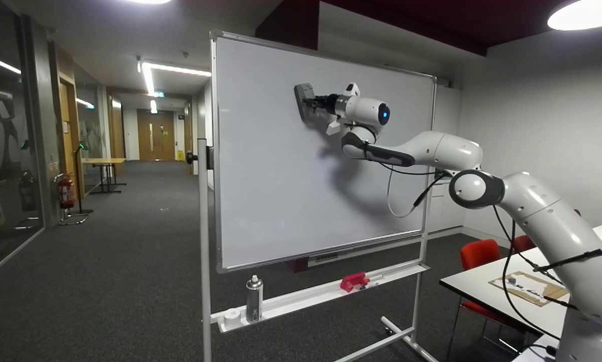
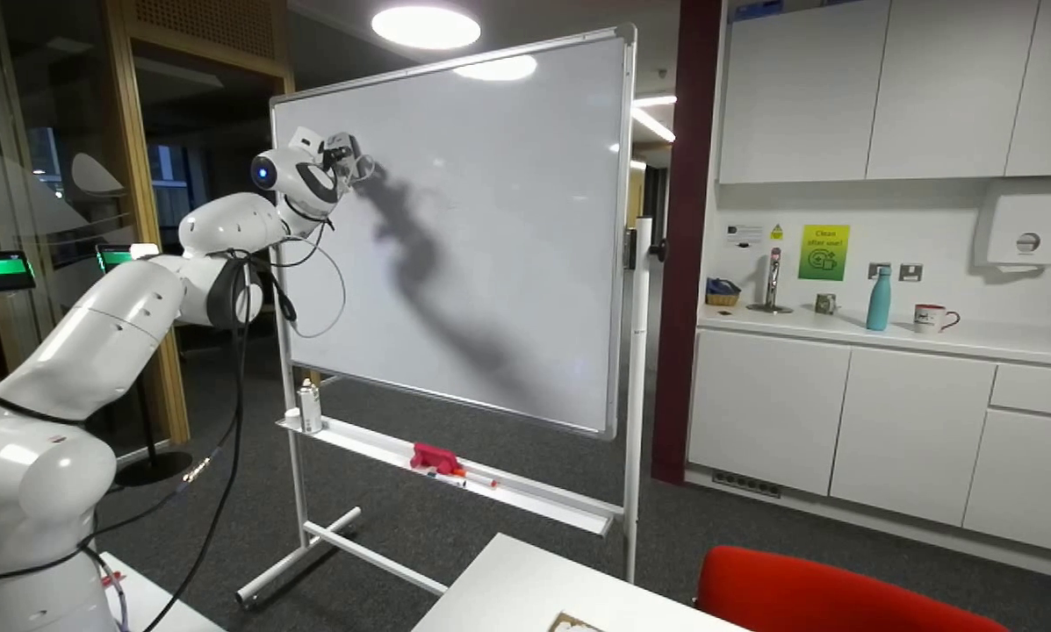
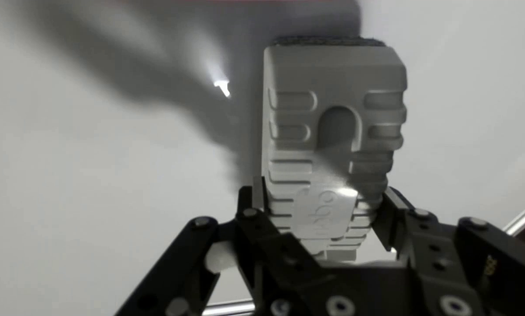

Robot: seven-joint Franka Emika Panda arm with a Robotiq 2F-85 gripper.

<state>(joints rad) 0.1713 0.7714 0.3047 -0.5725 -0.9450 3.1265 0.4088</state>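
My gripper [image 3: 326, 197] is shut on a grey ribbed eraser [image 3: 332, 96], one finger on each long side near its lower end in the wrist view. A dark felt edge [image 3: 328, 41] shows at the eraser's far end, facing the board. Both exterior views have the eraser [image 1: 304, 100] up in the upper part of a white whiteboard [image 1: 280, 191], on the side nearer the arm's reach in an exterior view [image 2: 344, 145]. It lies at or very close to the board surface; whether the felt fully touches I cannot tell. The arm casts a broad shadow over the board.
Below the board runs a white tray [image 1: 301, 301] bearing a spray can [image 1: 254, 299], a small white roll [image 1: 232, 318], a red holder [image 1: 353, 282] and markers. A metal frame [image 2: 623, 263] edges the board. A loose cable [image 1: 391, 196] hangs beneath the arm. White table [image 2: 525, 588] and red chair [image 2: 806, 588] stand nearby.
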